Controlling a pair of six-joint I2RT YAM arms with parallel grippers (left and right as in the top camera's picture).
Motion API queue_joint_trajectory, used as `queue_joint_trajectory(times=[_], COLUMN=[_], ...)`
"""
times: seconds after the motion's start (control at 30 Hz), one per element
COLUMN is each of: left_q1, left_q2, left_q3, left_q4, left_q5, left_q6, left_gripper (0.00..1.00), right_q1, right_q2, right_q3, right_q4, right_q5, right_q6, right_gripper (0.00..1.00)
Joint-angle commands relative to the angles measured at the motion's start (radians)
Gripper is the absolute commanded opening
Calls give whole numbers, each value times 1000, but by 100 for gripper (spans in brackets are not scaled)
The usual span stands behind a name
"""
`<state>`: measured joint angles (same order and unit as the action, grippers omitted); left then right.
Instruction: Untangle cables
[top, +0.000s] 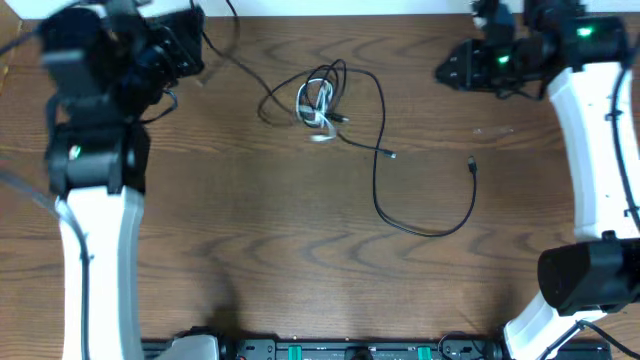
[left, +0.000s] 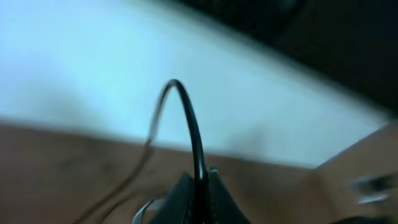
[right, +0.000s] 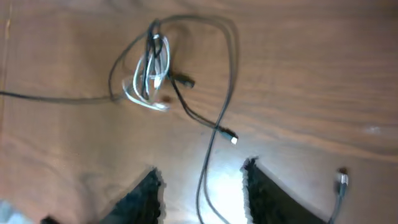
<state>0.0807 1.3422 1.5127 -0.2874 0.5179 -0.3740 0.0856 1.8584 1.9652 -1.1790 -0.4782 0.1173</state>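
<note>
Your left gripper (left: 199, 190) pinches a black cable (left: 193, 130); your right gripper (right: 200, 173) stands spread, apart from the tangle (right: 149, 71).

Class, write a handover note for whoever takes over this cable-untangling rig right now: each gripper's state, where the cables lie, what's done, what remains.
Grippers: the left gripper is shut on a black cable that leads to the tangle. The right gripper is open and holds nothing.
Cables: the white cable is bunched inside the tangle. A long black loop trails right of it, its plug lying free.
Done: one black strand gripped.
Left: nothing is separated yet, so every cable needs pulling free.
</note>
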Motion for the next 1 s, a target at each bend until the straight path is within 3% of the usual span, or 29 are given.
queue_joint_trajectory(times=[0.0,0.43,0.6,0.97], left_q1=[3,1,1,1], left_q2=[-92,-158,-150,-121], left_q3=[10,10,10,10], left_q4=[102,541,543,566], left_q5=[78,47,-37,-31], left_q6=[-151,-474,-535,-596], left_gripper=[8,8,8,8], right_q1=[42,177,222,361], right_q2=[6,7,9,69], right_q3=[-69,-212,-214,-214], right_q4=[54,311,329,399], right_q5=[-43,-105,-113,-140], right_q6=[27,138,160,200], right_gripper=[52,68,70,72])
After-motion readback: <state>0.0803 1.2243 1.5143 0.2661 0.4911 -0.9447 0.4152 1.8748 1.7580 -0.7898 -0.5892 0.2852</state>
